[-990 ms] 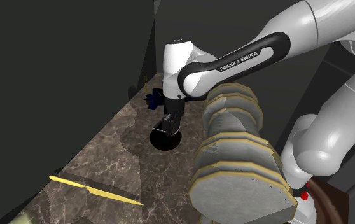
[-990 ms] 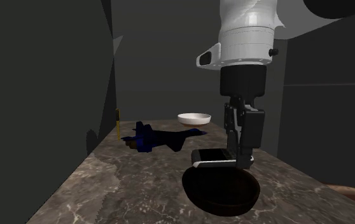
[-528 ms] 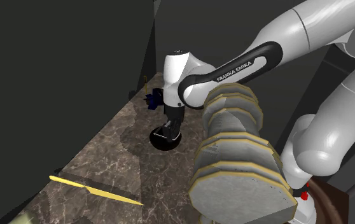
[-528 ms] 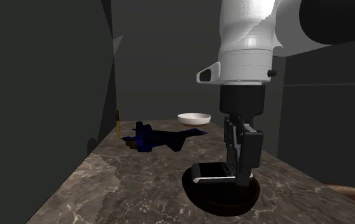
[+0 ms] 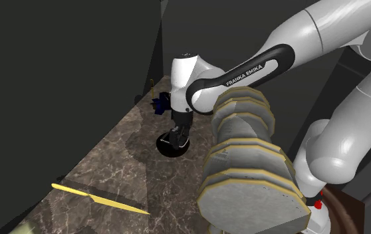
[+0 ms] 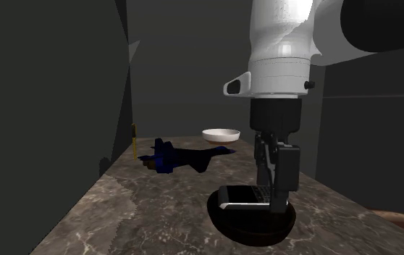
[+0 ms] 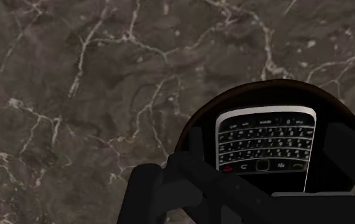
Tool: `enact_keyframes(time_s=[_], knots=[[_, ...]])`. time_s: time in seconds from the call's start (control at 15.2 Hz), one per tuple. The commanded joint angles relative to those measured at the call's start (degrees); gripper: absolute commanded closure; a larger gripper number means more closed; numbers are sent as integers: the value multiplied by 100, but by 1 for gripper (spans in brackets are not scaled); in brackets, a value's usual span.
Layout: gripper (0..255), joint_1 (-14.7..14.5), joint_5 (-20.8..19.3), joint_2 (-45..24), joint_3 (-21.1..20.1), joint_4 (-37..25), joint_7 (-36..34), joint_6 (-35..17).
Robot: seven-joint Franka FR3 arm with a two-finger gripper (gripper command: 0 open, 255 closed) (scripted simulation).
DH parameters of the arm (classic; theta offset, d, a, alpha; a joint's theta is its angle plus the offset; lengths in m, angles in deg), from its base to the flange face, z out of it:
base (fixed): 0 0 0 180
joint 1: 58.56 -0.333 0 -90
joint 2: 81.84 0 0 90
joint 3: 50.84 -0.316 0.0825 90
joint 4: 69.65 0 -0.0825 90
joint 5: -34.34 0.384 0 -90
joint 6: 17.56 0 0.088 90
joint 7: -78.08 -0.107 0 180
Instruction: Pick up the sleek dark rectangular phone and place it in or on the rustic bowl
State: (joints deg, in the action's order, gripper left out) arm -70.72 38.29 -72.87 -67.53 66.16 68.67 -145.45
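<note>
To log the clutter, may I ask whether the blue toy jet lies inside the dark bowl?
No, the blue toy jet stands on the marble counter, well apart from the dark bowl.

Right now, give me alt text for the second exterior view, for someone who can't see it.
A white robot arm has its black claw right at a keypad phone lying in a dark bowl on a marble counter. Behind them sit a dark blue toy jet and a shallow white dish.
</note>
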Motion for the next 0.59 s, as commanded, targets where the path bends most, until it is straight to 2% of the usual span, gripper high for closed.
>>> enact_keyframes(time_s=[0.0,0.2,0.46,0.53], knots=[[0,0,0,0,0,0,0,0],[0,0,0,0,0,0,0,0],[0,-1,70,357,57,-417,64,766],[0,-1,70,357,57,-417,64,766]])
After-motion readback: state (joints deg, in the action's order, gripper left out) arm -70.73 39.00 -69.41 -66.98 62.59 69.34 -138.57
